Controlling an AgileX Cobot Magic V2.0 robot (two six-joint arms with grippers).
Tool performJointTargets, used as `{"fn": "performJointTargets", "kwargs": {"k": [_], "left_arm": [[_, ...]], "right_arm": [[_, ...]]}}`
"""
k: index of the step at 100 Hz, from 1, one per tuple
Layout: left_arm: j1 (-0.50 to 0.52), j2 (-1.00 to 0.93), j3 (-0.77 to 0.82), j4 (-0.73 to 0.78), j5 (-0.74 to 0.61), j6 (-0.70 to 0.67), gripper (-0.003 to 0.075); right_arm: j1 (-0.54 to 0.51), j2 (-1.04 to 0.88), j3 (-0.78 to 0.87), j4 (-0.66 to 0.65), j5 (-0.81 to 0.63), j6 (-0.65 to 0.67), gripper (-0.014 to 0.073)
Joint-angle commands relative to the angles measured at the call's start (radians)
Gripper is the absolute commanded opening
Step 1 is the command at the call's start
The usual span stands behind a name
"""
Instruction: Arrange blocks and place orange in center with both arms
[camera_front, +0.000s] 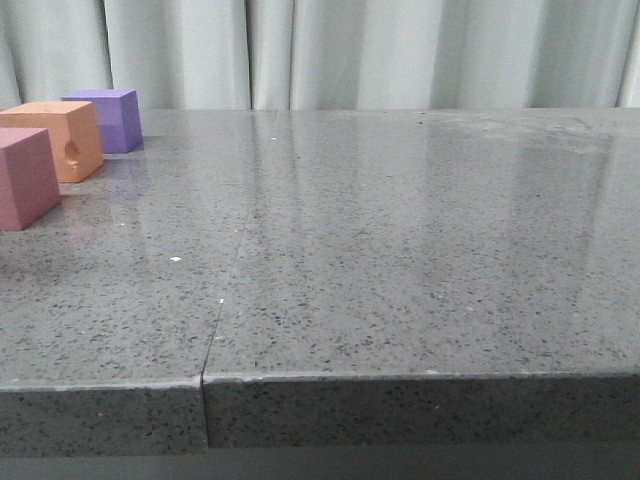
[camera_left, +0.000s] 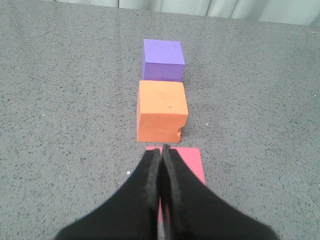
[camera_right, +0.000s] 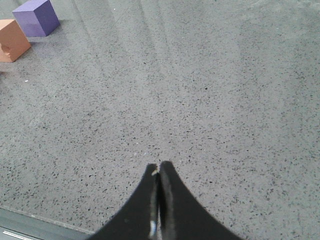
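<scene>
In the left wrist view the left gripper (camera_left: 161, 152) fills the lower middle of the frame, its two dark fingers pressed together with nothing between them. It hangs over the near part of the pink-red cube (camera_left: 189, 164), which shows only as a strip beside and beyond the fingertips. Whether the tips touch that cube cannot be told.

Just beyond, at frame centre, sits the orange cube (camera_left: 161, 111), its chipped lower corner facing the camera. A narrow gap separates it from the pink-red one. Above it, toward the upper middle, stands the purple cube (camera_left: 162, 59), close behind the orange cube. The three form one line running away from the camera, so orange already lies in the middle.

The right gripper (camera_right: 159, 167) sits at the lower centre of its own view, also closed and empty, over bare grey table (camera_right: 210, 100), well apart from the blocks in the upper left corner.

The layout looks nearly finished. Any remaining nudge should be small and straight along the row, because foam cubes would probably slide or twist easily on this polished stone.
</scene>
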Motion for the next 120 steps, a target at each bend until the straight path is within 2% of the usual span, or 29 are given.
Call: {"fn": "performJointTargets", "kwargs": {"k": [1,35,87,110,120], "left_arm": [[-0.001,-0.059,0.006,-0.008,-0.082,-0.008,-0.002],[-0.001,-0.218,0.129,-0.05,-0.075,-0.008,-0.002],[-0.001,-0.464,0.345,-0.017,-0.082,-0.004,-0.002],[-0.001,-0.564,0.42,0.043,-0.129,0.022,-0.002],[0.012,-0.599,0.447,0.037,-0.141,0.091,-0.002]], "right_arm": [[-0.001,0.004,-0.025,-0.021,-0.078,-0.006,-0.0068],[-0.001,0.004,-0.025,-0.021,-0.078,-0.006,-0.0068],[-0.001,0.004,-0.025,-0.021,-0.078,-0.006,-0.0068],[-0.001,0.004,-0.025,-0.021,-0.078,-0.006,-0.0068],[-0.001,0.004,-0.025,-0.021,-0.078,-0.006,-0.0068]]}}
